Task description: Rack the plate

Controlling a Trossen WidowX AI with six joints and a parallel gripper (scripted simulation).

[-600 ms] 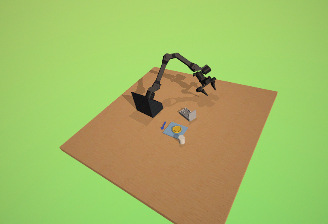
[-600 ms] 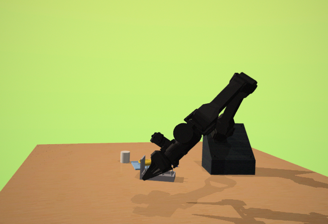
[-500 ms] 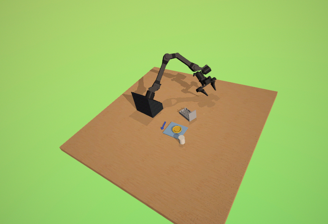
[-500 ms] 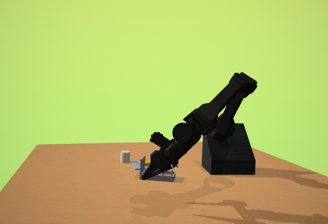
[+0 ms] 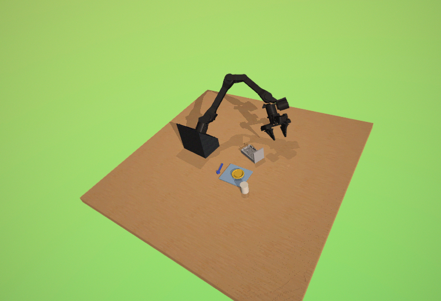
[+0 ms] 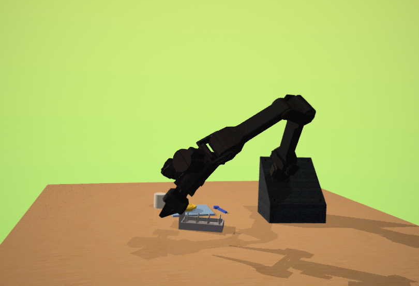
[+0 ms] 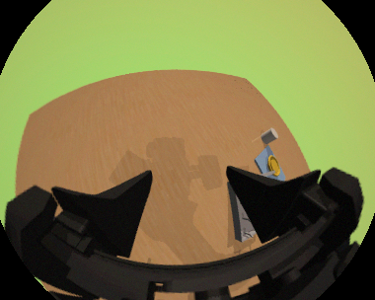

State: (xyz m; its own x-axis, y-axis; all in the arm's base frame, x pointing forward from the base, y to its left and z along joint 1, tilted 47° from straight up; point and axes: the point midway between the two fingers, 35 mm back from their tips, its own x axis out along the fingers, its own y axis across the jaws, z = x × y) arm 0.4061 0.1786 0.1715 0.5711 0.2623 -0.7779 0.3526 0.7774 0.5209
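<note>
A yellow plate (image 5: pixel 238 173) (image 6: pixel 191 207) (image 7: pixel 273 166) lies flat on a blue mat. The grey dish rack (image 5: pixel 258 155) (image 6: pixel 200 226) (image 7: pixel 237 217) stands beside the mat, with short upright rails and a taller panel at one end; no plate is in it. My gripper (image 5: pixel 280 137) (image 7: pixel 189 173) is open and empty. It hangs above the table, beyond the rack from the plate in the top view. In the exterior view the fingers overlap the rack's panel end and part of the mat. In the wrist view one finger hides part of the rack.
The blue mat (image 5: pixel 226 177) (image 6: pixel 207 210) (image 7: pixel 262 159) lies under the plate. A white cylinder (image 5: pixel 244 187) (image 6: pixel 159 200) (image 7: pixel 269 136) stands at the mat's corner. A blue utensil (image 5: pixel 220 168) (image 6: pixel 220 209) lies beside the mat, towards the arm's dark base (image 5: pixel 195 143) (image 6: pixel 293 201).
</note>
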